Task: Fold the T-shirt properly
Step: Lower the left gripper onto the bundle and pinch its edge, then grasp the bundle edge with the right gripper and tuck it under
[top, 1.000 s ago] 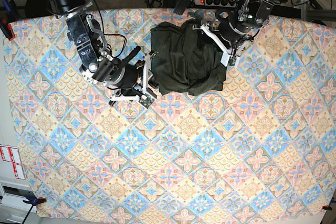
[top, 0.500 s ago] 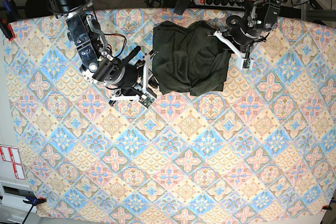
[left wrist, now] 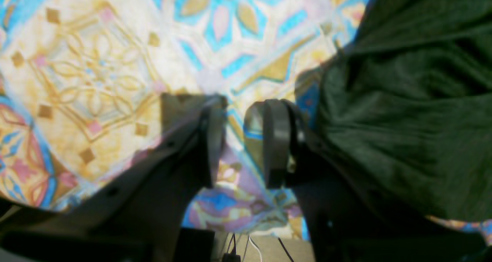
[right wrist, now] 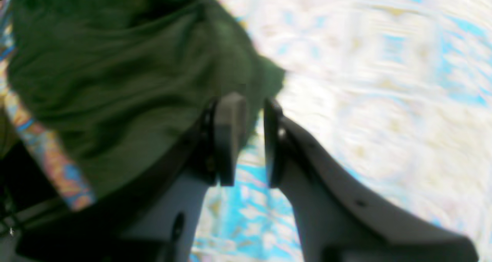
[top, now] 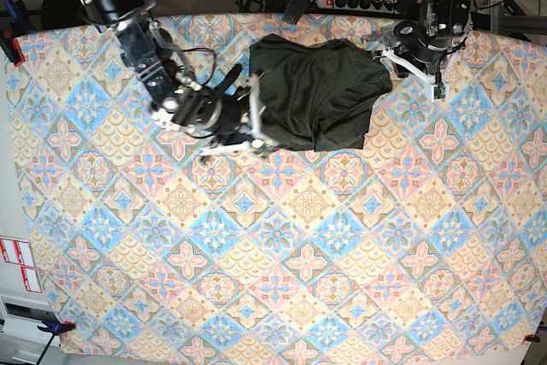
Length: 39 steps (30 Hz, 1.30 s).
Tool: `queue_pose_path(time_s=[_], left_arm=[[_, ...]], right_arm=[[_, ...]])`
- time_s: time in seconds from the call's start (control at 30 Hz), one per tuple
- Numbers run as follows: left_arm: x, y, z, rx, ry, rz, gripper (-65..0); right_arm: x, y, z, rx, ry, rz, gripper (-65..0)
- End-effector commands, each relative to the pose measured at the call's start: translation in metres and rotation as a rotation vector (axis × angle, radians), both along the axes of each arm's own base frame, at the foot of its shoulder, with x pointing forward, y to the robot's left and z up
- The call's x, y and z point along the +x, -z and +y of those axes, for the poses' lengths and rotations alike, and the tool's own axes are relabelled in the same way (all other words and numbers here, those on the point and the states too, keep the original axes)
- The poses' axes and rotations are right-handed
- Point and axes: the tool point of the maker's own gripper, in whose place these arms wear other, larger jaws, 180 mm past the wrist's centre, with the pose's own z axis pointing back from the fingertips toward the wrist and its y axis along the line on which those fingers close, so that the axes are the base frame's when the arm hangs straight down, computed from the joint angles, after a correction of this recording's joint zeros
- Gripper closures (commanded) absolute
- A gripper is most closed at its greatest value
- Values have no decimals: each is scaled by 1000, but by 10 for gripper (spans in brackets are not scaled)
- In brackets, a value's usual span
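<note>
You are well into the fold, by the look of it, but not finished: the T-shirt (top: 312, 96) lies as a compact, roughly rectangular dark green bundle at the far middle of the patterned worktop (top: 282, 262), with no sleeves trailing out, yet its surface is rumpled and its near right corner bulges unevenly. What seems left is a final tidy fold or a smoothing of the edges. Your left claw (left wrist: 242, 143) sits off the shirt's far right corner; in its wrist view the jaws stand a narrow gap apart with only the worktop pattern showing between them, and the fabric lies just beside the right-hand finger, not between the two. So that claw holds nothing. Your right claw (right wrist: 248, 139) is at the shirt's left edge, well above the worktop. Its wrist view is blurred, but the jaws are narrow, with a slim gap, and a corner of green cloth reaches down to the fingertips from above; whether any of it is pinched you cannot tell from here, since the visible gap lower down shows only the worktop. In the base view that claw (top: 256, 117) overlaps the shirt's left hem. Judge the next move from that left edge, where cloth and claw overlap in view.
</note>
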Motion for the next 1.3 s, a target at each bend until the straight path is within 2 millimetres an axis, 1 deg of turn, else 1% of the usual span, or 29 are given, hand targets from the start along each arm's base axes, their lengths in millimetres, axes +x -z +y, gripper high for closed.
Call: queue_pose_path(time_s=[0.0,0.03,0.1,0.13,0.2,0.27,0.33,0.37,0.47,0.5,0.57,0.63,0.7,0.73,0.8,0.9,1.07,1.23,1.27], left_arm=[[2,-6,4,9,0,-25,-180],[0,-5,2,2,1,-22,-180],[-4,-6,0,1,6,-20,-180],[-3,-8,-1,0,8,-26,-180],[-9,-9,-4,-3,17,-21,-180],[-5,-17,-7,-6,26,-44,-180],[-8,-23,-9,-3,39,-54,-180],[-7,-28,-12,-7,45,-65,-180],[-10,-33,-15,-14,53,-72,-180],[-9,-34,-17,-15,55,-76,-180],[-10,-33,-23,-23,74,-73,-180],[-11,-32,-31,-34,95,-68,-180],[-17,-30,-38,-46,110,-55,-180],[-19,-29,-42,-51,116,-49,-180],[-20,-28,-45,-56,125,-46,-180],[-23,-27,-48,-63,128,-40,-180],[-23,-27,-49,-66,126,-40,-180],[-23,-27,-49,-66,129,-40,-180],[-24,-27,-52,-72,134,-38,-180]], right_arm=[[15,-21,18,48,-33,-63,-114],[12,-19,28,43,-71,-60,-114],[7,-12,40,24,-125,-49,-114],[6,-10,48,25,-142,-42,-114],[4,-8,67,39,-165,-25,-113],[5,-5,82,50,-171,-3,-113],[9,5,85,37,-163,25,-113],[10,13,81,18,-155,44,-113],[12,31,74,-26,-152,79,-113],[14,30,78,-26,-162,73,-113],[15,28,94,-9,-194,60,-113],[13,34,104,-12,-210,78,-113],[13,36,119,4,-222,89,-113],[11,36,128,20,-229,93,-113],[11,35,138,44,-239,88,-113],[16,33,144,83,-236,72,-113],[32,27,147,128,-218,39,-113],[39,12,158,214,-215,-5,-113],[40,10,159,221,-215,-10,-113]])
